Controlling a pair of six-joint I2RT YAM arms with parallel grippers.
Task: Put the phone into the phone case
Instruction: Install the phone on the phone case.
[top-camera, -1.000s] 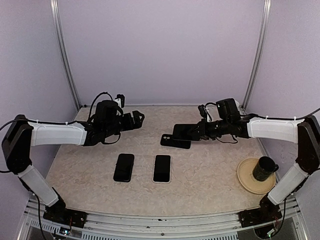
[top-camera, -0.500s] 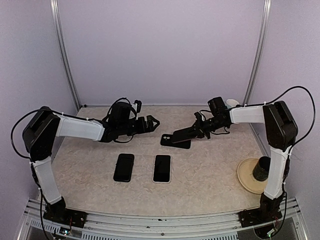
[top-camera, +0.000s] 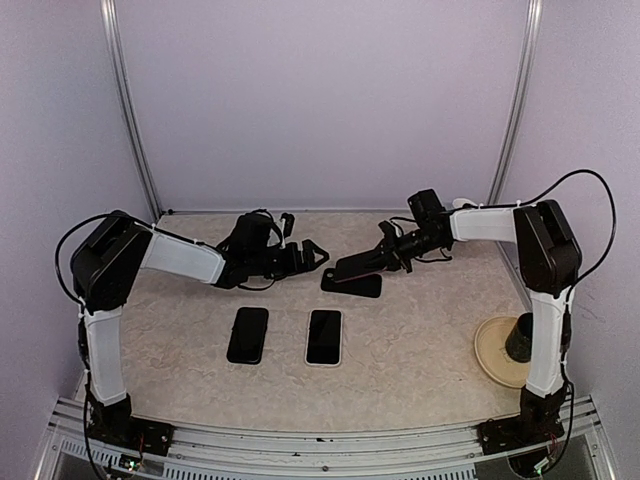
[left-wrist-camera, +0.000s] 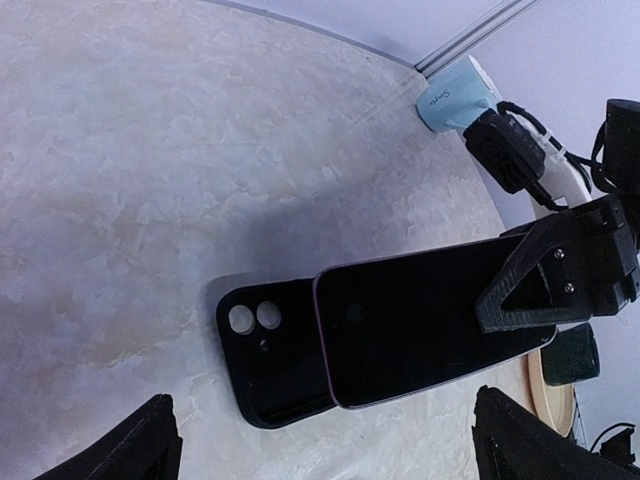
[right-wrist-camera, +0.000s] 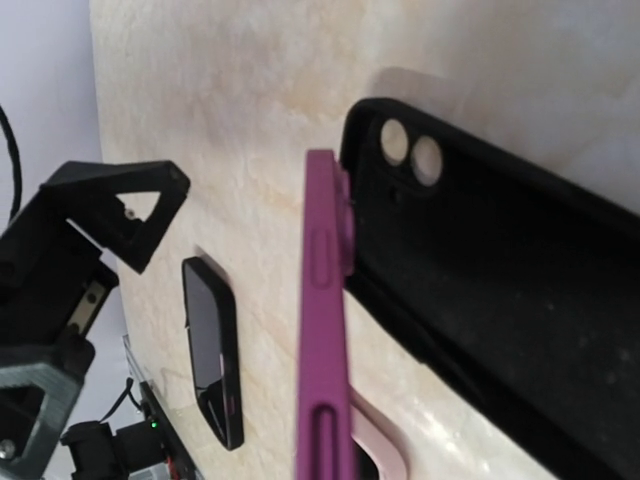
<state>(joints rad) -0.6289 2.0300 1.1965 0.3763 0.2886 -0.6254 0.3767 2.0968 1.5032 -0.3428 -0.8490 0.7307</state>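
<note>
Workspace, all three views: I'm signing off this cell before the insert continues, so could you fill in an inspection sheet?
Surface: marbled table, no spills seen.
Job's things: phone tilted over the black case, not seated; the case lies flat.
Clutter: two spare phones lying flat; mug on plate.
Grippers: right gripper, jaws shut on the phone; left gripper, jaws open, holding nothing.
Cables: black cables loop off both arms, above the table.
Surroundings: lilac walls, metal posts.
</note>
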